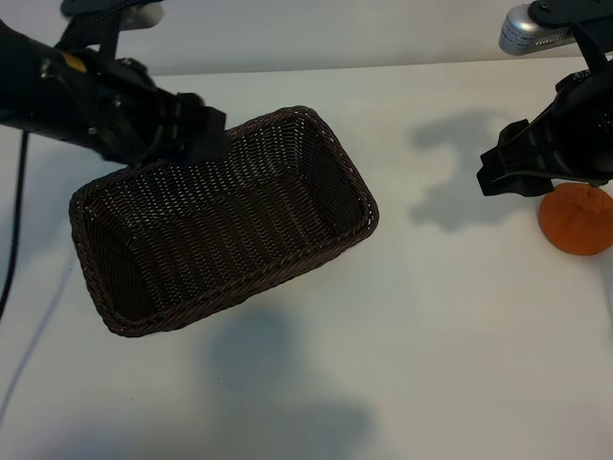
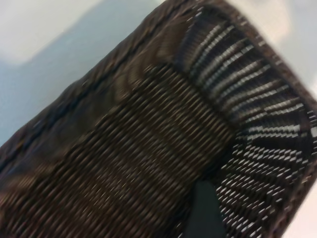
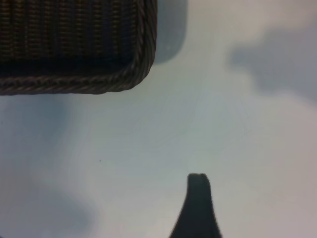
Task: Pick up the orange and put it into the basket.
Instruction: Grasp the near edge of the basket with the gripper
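A: What lies under everything here?

B: A plain white table (image 1: 402, 364), matte and unpatterned, filling almost the whole exterior view.

A: Any wall or floor showing?

B: Only a pale grey strip (image 1: 335, 34) along the far edge of the table; whether it is wall or floor cannot be told.

A: How is the light?

B: It falls from above, casting soft grey shadows (image 1: 450, 182) across the surface. A thin black cable (image 1: 13, 240) trails down the table's left edge.

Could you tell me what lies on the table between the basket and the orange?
Nothing: bare white table, only shadow, separates basket from orange in the exterior view.
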`<state>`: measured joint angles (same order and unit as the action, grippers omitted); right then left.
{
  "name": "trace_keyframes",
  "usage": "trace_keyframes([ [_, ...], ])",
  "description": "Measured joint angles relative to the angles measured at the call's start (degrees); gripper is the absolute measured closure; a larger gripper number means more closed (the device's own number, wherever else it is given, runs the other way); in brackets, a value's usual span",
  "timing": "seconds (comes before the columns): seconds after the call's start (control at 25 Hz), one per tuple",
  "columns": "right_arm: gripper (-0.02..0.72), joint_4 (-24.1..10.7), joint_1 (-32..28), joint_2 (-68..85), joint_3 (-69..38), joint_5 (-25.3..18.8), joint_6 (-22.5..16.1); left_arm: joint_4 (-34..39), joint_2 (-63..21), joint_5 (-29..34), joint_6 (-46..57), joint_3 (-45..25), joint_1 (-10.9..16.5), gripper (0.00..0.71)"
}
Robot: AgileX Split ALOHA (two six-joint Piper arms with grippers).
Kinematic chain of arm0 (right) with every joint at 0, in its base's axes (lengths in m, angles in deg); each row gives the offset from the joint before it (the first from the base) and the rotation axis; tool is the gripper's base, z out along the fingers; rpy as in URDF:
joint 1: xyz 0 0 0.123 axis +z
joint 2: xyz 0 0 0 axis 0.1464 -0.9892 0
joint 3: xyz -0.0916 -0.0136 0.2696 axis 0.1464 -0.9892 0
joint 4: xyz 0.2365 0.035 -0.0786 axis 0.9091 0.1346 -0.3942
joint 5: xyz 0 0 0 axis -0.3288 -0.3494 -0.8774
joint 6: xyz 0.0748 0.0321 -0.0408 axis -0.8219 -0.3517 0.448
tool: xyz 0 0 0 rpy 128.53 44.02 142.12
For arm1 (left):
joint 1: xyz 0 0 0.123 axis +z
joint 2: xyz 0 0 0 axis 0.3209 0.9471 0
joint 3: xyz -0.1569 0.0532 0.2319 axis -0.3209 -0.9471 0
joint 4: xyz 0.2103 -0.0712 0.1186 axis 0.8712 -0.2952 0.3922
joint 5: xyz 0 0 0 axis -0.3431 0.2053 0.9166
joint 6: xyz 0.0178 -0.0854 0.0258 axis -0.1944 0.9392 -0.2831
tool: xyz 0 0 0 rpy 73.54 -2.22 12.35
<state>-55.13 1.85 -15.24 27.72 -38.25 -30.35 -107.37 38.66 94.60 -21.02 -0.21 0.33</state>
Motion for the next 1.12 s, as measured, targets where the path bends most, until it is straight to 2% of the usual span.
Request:
trace_keyframes([
  [0.24, 0.149, 0.00, 0.00, 0.00, 0.00, -0.62, 0.00, 19.74, -6.47, 3.90, 19.83, -3.16, 0.00, 0.201],
  [0.4, 0.149, 0.04, 0.00, 0.00, 0.00, -1.89, 0.00, 27.05, -11.70, 6.97, 29.54, -8.56, 0.00, 0.205],
  [0.6, 0.149, 0.09, 0.00, 0.00, 0.00, -2.75, -0.05, 30.26, -13.03, 8.43, 35.81, -13.96, 0.00, 0.190],
  [0.96, 0.149, 0.09, 0.00, 0.00, 0.00, -3.03, -0.04, 34.99, -12.90, -1.38, 49.14, -22.07, 0.12, 0.128],
  [1.12, 0.149, 0.09, 0.00, 0.00, 0.00, -3.39, -0.04, 34.92, -10.54, -3.39, 50.69, -22.23, 1.78, 0.127],
])
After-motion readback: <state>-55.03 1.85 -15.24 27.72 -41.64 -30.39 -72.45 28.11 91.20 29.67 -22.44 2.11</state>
